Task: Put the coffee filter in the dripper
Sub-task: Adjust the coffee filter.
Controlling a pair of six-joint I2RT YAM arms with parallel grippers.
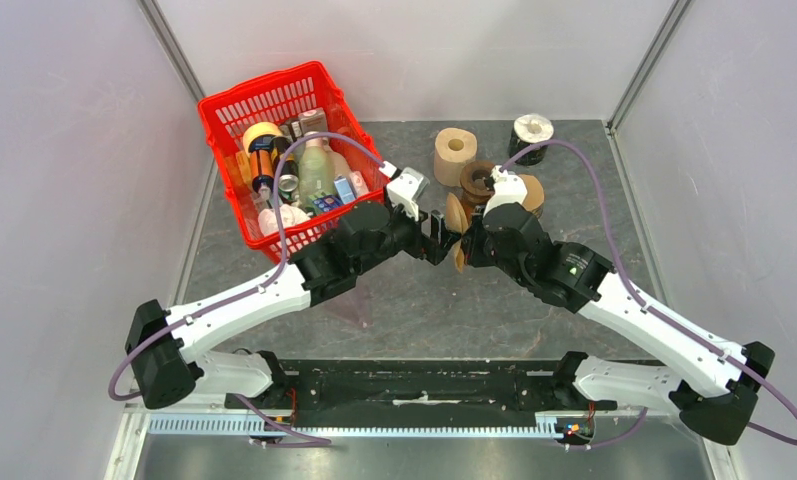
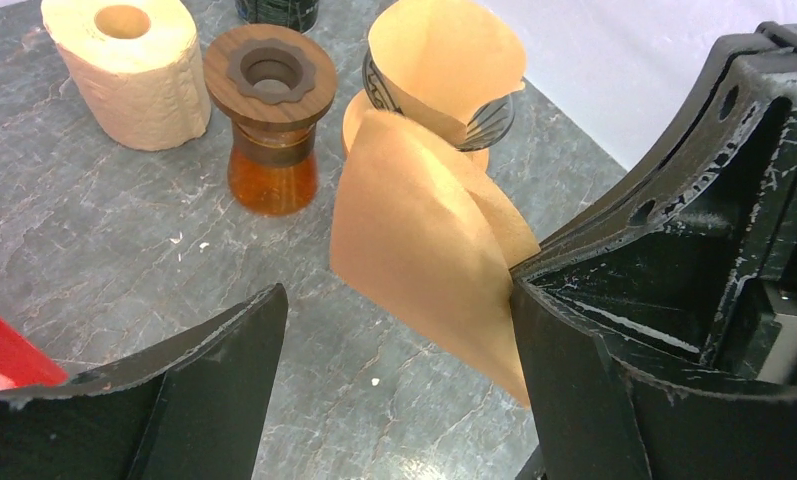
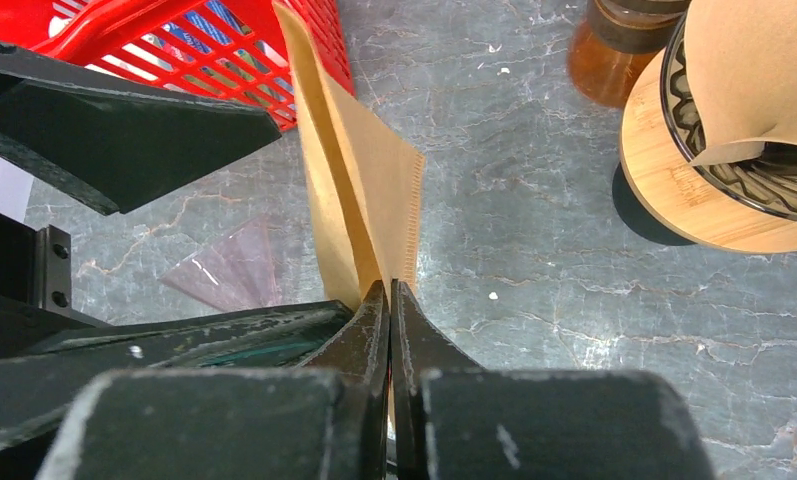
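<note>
"Grey marbled bench [image 1: 424, 300], white walls. What do the jaws hold?"

"The right gripper [image 3: 390, 295] has its jaws clamped on the coffee filter [image 3: 359, 190], which points straight ahead, off the bench. The left gripper [image 2: 399, 330] has its jaws wide apart either side of it. The dripper [image 3: 674, 190] lies ahead-right, nearer the right arm."

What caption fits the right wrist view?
Shut right gripper pinches folded brown paper coffee filter; black ribbed dripper on wooden base nearby.
</note>
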